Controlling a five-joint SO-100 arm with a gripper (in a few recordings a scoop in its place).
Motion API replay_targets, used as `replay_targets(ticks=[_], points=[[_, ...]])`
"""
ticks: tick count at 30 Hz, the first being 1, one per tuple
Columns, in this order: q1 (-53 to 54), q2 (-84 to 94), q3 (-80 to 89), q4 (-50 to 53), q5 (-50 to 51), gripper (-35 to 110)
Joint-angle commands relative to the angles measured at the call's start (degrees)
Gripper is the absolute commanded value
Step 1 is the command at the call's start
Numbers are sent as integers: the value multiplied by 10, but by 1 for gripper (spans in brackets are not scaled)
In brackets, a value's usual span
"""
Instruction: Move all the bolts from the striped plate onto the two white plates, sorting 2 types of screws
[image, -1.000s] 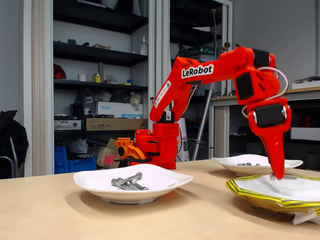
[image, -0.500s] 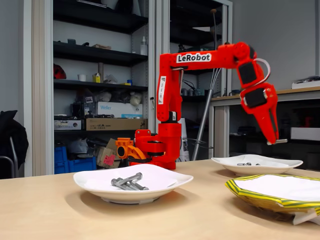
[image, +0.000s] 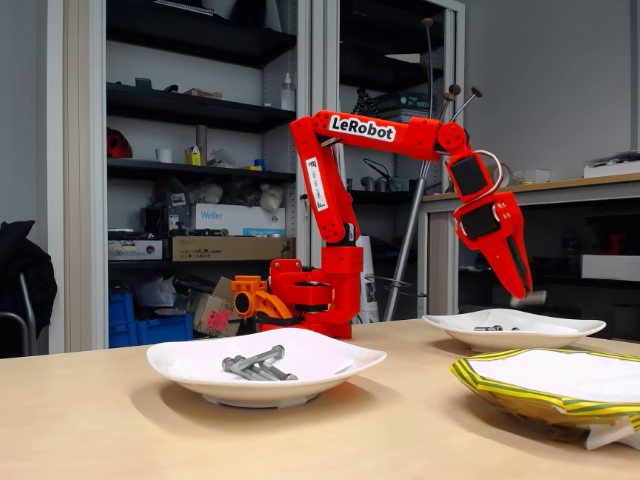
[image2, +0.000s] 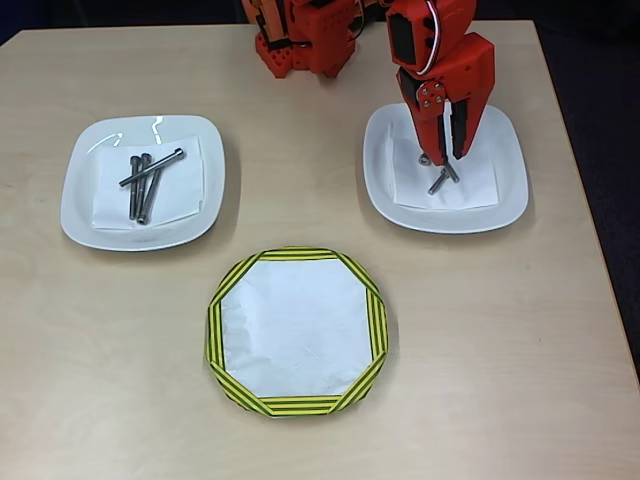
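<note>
Overhead view finds the red arm's gripper (image2: 440, 150) poised above the right-hand white plate (image2: 505, 200), its jaws closed on a short bolt (image: 530, 297) that the fixed view shows held crosswise at the fingertips, clear of the plate, where other short bolts (image2: 440, 180) lie. Long bolts (image2: 145, 180) rest in a loose pile on the left white plate (image2: 85, 215), and the striped plate (image2: 215, 330) on the tabletop (image2: 300, 100) sits bare. Small, stiff and smooth, such steel bolts look prone to rolling or slipping, so a pinch across the shank near the head seems safest.
</note>
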Motion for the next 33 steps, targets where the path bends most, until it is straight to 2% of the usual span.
replay_targets(ticks=[1,13,21,28,33], points=[[-14,37,21,-14,1,12],[2,55,51,-101,-17,11],[35,142,155,-280,-20,0],[120,281,221,-313,-110,0],[179,391,323,-380,-190,0]])
